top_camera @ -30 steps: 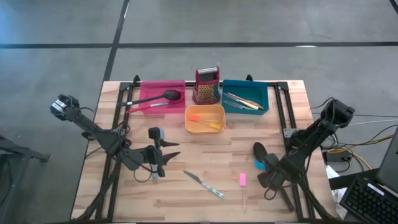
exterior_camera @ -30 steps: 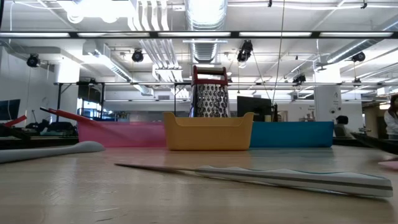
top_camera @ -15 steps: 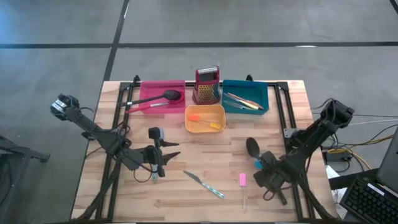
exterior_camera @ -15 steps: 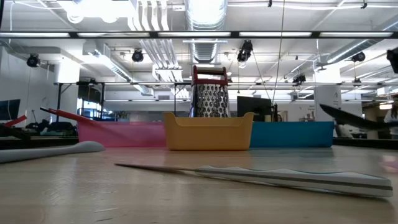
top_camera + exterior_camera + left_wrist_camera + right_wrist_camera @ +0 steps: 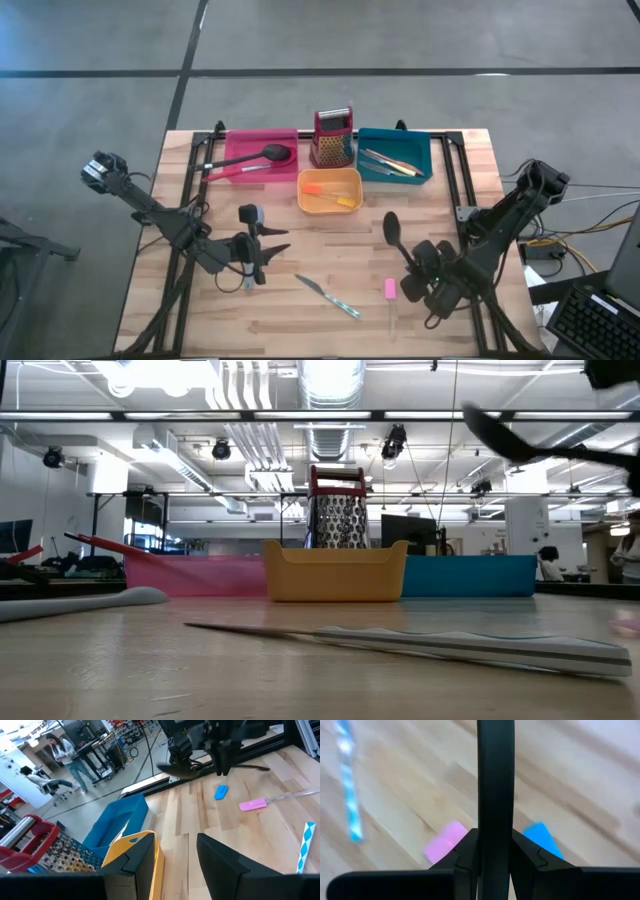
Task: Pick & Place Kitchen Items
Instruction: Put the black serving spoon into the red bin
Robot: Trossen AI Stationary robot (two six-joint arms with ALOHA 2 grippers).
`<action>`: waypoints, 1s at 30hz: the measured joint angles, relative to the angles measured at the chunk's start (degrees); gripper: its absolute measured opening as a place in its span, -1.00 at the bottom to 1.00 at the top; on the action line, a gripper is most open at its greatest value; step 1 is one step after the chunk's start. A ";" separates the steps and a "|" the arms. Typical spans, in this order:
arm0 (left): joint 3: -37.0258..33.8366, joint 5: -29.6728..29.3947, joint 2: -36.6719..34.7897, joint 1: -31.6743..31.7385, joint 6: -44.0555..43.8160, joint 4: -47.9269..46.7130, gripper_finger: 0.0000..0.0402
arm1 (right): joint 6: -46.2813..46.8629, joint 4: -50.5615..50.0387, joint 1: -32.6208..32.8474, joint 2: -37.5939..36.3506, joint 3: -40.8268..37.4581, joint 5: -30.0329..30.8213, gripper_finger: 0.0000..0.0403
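Note:
My right gripper (image 5: 420, 272), over the right part of the table, is shut on a black spoon (image 5: 392, 228), which also shows high up in the low view (image 5: 500, 432). Under it on the wood lie a short pink piece (image 5: 390, 289) and a blue piece (image 5: 221, 792). A knife with a blue-striped handle (image 5: 328, 296) lies flat near the front middle. My left gripper (image 5: 262, 250) waits open at the left, with nothing between its fingers (image 5: 227, 862). My right gripper pinches the black spoon's handle (image 5: 496, 795) between its two fingers, which come at it slanting down from above. The handle runs on beyond the fingertips to the bowl (image 5: 392, 226), which points toward the far left. The spoon is lifted clear of the table, roughly level.
Along the far edge stand a pink tray (image 5: 240, 142) holding a black spoon and a red utensil, a red grater (image 5: 333, 138), a teal tray (image 5: 424, 160) with slim utensils, and in front of them a yellow tray (image 5: 329, 178) with orange pieces. Bare wood lies between both arms.
My right gripper has risen and gone toward the table's left while rolling and tipping. It carries the black spoon upward, clear of the table. The spoon's bowl has swung toward the left and far side. The grip has stayed shut.

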 joint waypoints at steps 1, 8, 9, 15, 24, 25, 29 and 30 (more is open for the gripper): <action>0.00 0.01 0.00 0.00 -0.39 0.01 -0.25 | -1.52 -0.04 0.00 0.00 0.89 2.06 -0.67; -0.18 0.02 0.00 0.00 -4.06 -0.01 -0.25 | -13.75 0.11 0.00 -0.02 6.74 18.02 -0.67; -0.24 0.02 0.00 0.02 -4.84 -0.05 -0.25 | -15.74 0.19 0.00 -0.02 7.39 20.82 -0.67; -0.42 0.04 0.57 0.02 -9.53 -0.03 -0.25 | -26.80 2.02 -0.02 -0.09 9.99 36.70 -0.67; -2.34 -0.60 1.70 3.81 -9.78 2.83 -0.25 | -53.06 26.99 -0.25 -0.09 7.60 43.22 -0.67; -2.34 -0.77 1.70 4.63 -9.86 3.49 -0.25 | -56.36 30.29 -0.26 -0.10 7.07 43.22 -0.67; -2.85 0.10 1.83 7.03 -10.81 4.62 -0.25 | -67.95 42.68 -0.38 -0.09 4.47 43.24 -0.67; -3.23 1.10 2.05 7.63 -10.89 4.52 -0.25 | -70.86 45.92 -0.66 -0.09 3.81 43.15 -0.67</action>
